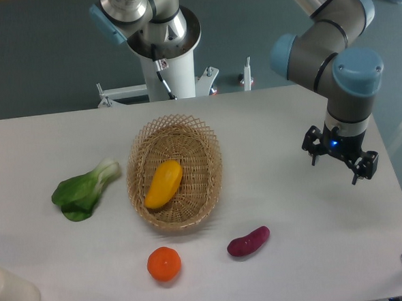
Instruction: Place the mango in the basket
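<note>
— One fruit sits in the basket, is that right?

— Yes. The mango lies inside the woven wicker basket, on its floor and a little toward the left wall, tilted so that its tapered end points down and to the left. Nothing else is in there with it.

— Where is the gripper?

— Off to the right, well apart from the basket, hanging over bare white table near the right edge. It holds nothing. Seen from this angle the black fingers are small and dark, and they are spread wide apart.

— What lies around the basket?

— A round orange just below its near rim, on the table. To the right of that, a purple sweet potato, lying at a slant. On the left, apart from the basket, a bok choy with its pale stem toward the basket and its dark leaves away from it.

— Anything else?

— A cream-coloured cylinder at the bottom left corner, partly cut off by the frame edge. The arm's white base pedestal stands behind the table's far edge
</note>
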